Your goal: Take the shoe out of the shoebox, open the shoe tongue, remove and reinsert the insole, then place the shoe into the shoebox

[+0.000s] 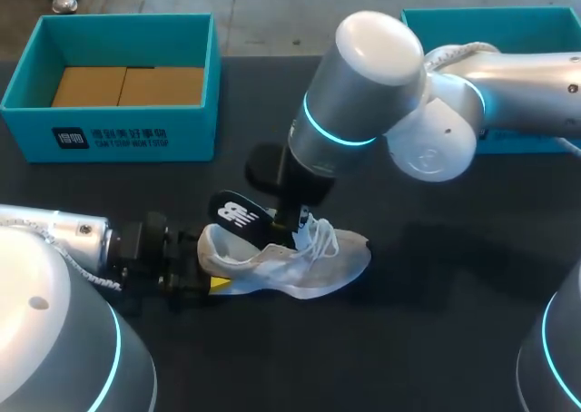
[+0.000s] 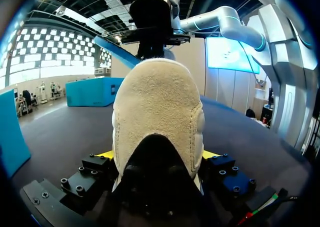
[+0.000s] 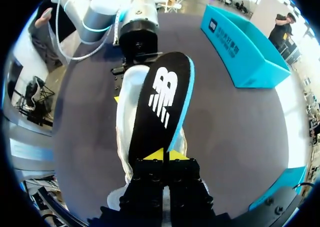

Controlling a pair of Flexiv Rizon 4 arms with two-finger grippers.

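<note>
In right wrist view, claw [image 3: 164, 156] pinches insole [image 3: 162, 102].

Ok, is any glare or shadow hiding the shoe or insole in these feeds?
Head view: even light, no glare on the shoe, though my right arm blocks part of it. Left wrist view: the heel's lower part sits dark inside the left claw. Right wrist view: the insole is brightly lit and unshadowed.

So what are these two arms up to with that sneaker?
They are working on a white shoe that lies on the dark table, out of its blue shoebox. The left claw grips the shoe's heel to steady it, while the right claw pinches the edge of the black insole, its heel end sticking up out of the shoe's opening.
</note>
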